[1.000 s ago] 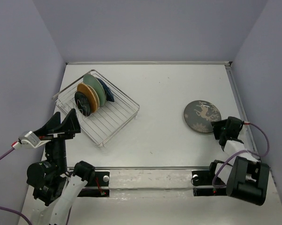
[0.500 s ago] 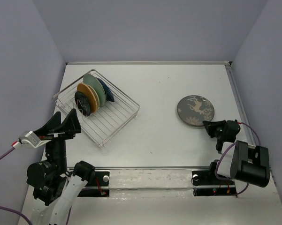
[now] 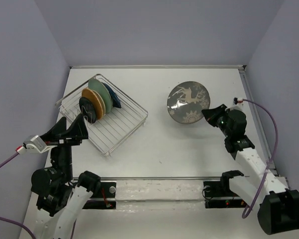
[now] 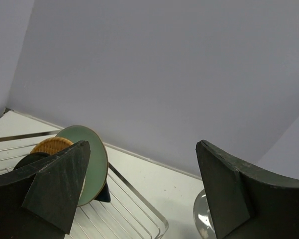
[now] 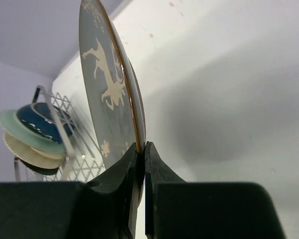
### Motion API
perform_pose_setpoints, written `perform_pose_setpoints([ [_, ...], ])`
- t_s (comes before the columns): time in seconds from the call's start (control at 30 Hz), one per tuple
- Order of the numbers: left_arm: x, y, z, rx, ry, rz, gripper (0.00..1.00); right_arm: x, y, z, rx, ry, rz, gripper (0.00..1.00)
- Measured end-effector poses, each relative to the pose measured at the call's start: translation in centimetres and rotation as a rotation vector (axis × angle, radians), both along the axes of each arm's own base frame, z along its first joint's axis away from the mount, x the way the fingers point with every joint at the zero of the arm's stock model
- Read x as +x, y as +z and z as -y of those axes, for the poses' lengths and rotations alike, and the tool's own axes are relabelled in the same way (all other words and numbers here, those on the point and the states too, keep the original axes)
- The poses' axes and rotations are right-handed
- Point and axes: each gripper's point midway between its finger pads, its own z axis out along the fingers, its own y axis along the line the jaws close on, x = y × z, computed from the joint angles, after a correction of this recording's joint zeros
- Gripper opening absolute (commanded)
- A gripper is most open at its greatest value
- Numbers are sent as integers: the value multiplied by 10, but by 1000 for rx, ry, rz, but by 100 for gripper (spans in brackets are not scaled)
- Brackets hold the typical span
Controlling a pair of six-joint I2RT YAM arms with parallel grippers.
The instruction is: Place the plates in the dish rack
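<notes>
Right gripper (image 3: 209,113) clamped on rim of grey deer plate (image 3: 188,102), carried tilted, centre-right of frame. Dish rack (image 3: 120,125) lies leftward, upper left (other plates (image 3: 97,102) standing inside). Left gripper (image 3: 75,130) agape, nearer the rack.

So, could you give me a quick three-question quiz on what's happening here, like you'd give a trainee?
1. Multiple choice: the right fingers grip the grey deer plate by
A. its rim
B. its centre
C. not at all

2. True or false: the dish rack has no plates in it.

3. Fill in the blank: the left fingers stand ___, with nothing between them.

Key: 1 A; 2 false; 3 open.
</notes>
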Motion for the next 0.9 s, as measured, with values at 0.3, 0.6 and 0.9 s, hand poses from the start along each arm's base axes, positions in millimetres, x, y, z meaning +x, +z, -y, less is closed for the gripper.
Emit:
perform_pose_setpoints([
  [0.3,8,-4,2,21,15,-26,99,14,148,-85,-155,139,272,7],
  [0.6,13,-5,3,25,20,-39,99,19,157,-296,-296,401,280,7],
  [0.9,6,15,2,9,8,-3,99,9,117,-428,-415,525,272,7],
])
